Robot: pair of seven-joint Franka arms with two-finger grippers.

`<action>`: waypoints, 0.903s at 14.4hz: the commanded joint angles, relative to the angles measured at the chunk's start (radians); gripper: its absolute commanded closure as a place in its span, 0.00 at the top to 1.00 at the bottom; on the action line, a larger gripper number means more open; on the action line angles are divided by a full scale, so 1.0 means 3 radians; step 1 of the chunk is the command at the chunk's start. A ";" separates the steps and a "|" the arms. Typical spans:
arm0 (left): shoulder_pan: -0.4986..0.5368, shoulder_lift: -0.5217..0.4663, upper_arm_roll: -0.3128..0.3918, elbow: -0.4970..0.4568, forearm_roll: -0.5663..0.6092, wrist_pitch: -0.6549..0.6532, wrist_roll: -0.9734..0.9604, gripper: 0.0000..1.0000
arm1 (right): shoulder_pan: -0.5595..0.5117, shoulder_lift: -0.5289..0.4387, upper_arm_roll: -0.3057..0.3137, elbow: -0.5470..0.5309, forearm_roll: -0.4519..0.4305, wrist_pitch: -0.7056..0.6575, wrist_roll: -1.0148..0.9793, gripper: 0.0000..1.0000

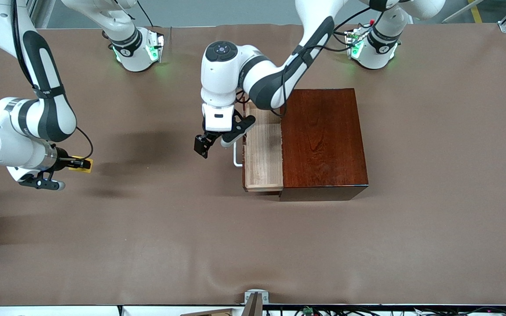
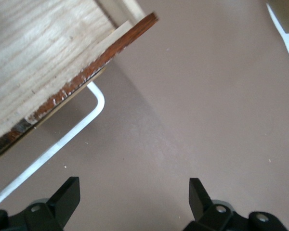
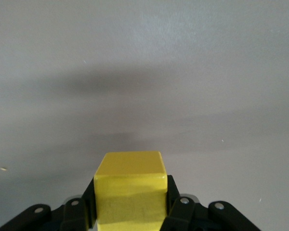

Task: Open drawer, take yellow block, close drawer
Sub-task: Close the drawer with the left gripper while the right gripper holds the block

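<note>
I see drawer (image 1: 263,153) open | left gripper (image 1: 204,147) jaws apart beside handle (image 1: 236,159) | right gripper (image 1: 81,164) clamps yellow block (image 3: 130,192) over table (image 1: 147,228)

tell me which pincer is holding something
The right pincer, over bare table at the right arm's end, is shut on the yellow block. The left pincer is open and empty, by the open drawer's handle.

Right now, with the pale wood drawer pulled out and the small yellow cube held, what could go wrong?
1. The open left gripper hangs beside the white bar handle; pushing off-centre could skew the pale wood drawer or shove the dark reddish-brown box.
2. The right gripper, shut on the small yellow cube, might drop it.
</note>
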 commanded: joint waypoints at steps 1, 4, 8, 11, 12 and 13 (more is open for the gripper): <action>-0.0200 0.0205 0.0205 0.0132 0.0048 0.0064 -0.0341 1.00 | -0.0046 -0.0156 0.0025 -0.0354 -0.0033 0.0285 -0.0132 0.00; -0.0210 0.0231 0.0205 0.0127 0.0048 0.0064 -0.0698 1.00 | -0.0066 -0.0125 0.0020 -0.0492 -0.0033 0.0551 -0.0219 0.00; -0.0215 0.0257 0.0200 0.0097 0.0058 -0.0191 -0.0781 1.00 | -0.0086 -0.0059 0.0020 -0.0707 -0.0033 0.1042 -0.0235 0.00; -0.0215 0.0277 0.0200 0.0081 0.0063 -0.0243 -0.0776 1.00 | -0.0092 0.0033 0.0025 -0.0799 -0.0007 0.1251 -0.0209 0.00; -0.0210 0.0277 0.0200 0.0076 0.0063 -0.0253 -0.0776 1.00 | -0.0092 0.0043 0.0025 -0.0845 0.0003 0.1343 -0.0199 0.00; -0.0210 0.0277 0.0200 0.0076 0.0063 -0.0288 -0.0776 1.00 | -0.0097 0.0064 0.0025 -0.0871 0.0003 0.1405 -0.0194 0.01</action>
